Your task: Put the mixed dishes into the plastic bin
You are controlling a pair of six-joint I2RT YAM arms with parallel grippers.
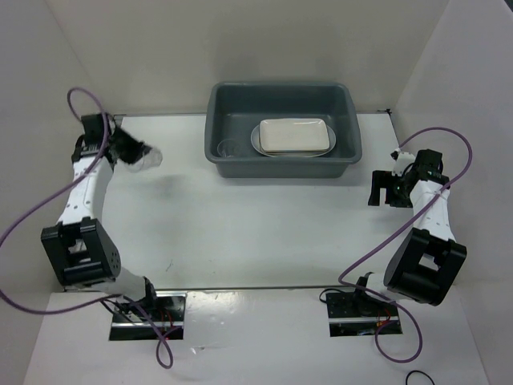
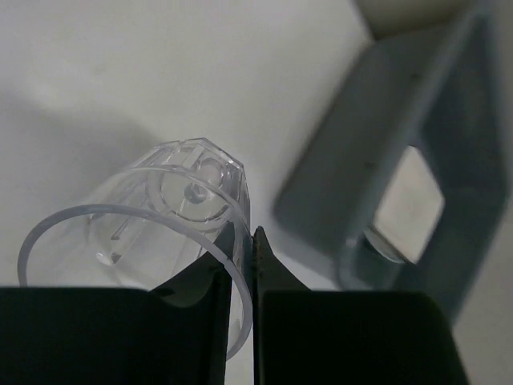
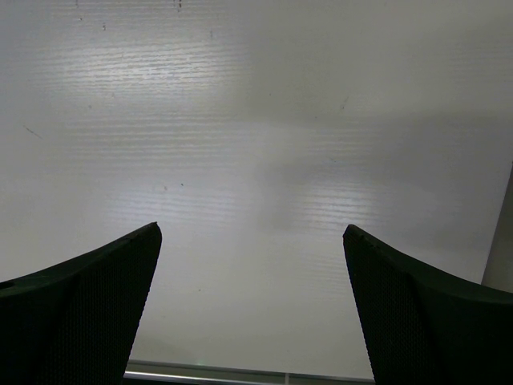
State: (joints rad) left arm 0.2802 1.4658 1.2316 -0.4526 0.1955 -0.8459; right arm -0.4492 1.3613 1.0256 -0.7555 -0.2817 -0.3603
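glass cup pinched by its rim near the far left corner

closest to the lens, in the left wrist view: left gripper [image 2: 244,238], jaws almost together, one finger inside and one outside the rim of a clear glass cup [image 2: 164,200], clamped on its thin wall. mouth of the cup toward the camera, faceted base pointing away, the whole thing tipped. lifted off the table [image 1: 240,233].

from above, cup and gripper close to the far left corner of the table, well apart from the plastic bin [image 1: 280,87]. dark grey and rectangular, flared rim, set at the middle of the far edge.

inside the bin, a cream plate [image 1: 295,135] lying flat on a white oval platter [image 1: 257,139], both toward the right end. a second glass cup [image 1: 228,147] in the bin's near left corner, just beside the platter.

right gripper [image 3: 252,233] spread wide, released, holding nothing. from above, near the right edge of the table, just right of the bin's near right corner and not touching it.
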